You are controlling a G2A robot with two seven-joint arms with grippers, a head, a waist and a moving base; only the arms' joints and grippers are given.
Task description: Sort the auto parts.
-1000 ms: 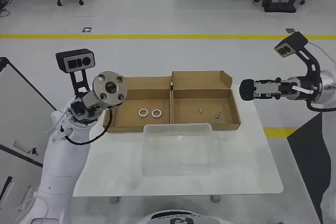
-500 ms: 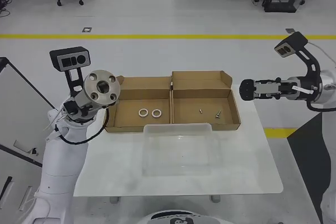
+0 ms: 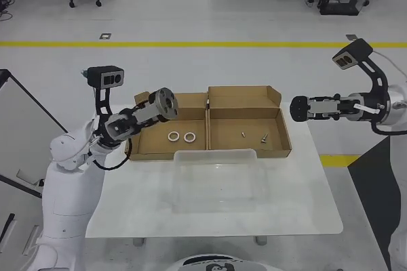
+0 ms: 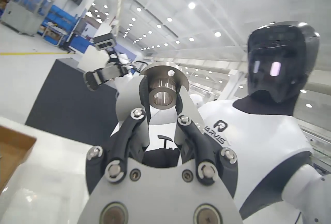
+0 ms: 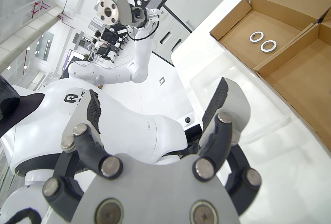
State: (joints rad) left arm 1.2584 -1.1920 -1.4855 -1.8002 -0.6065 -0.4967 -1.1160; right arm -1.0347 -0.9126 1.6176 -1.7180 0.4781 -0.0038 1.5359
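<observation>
Part of silver metal (image 4: 165, 72), round with small holes, pinched by its short tube between jaws of left gripper (image 4: 160, 98), shut tight on it, up in air over back corner of left brown cardboard box (image 3: 164, 146). Right gripper (image 5: 159, 89) wide open, holding nothing, beside right brown cardboard box (image 3: 247, 142).

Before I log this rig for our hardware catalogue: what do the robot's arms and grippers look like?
The left arm and right arm have glossy white shells, dark wrists and a black camera on a bracket. The left gripper and right gripper have grey plates with screws, black linkages and black pads.
</observation>
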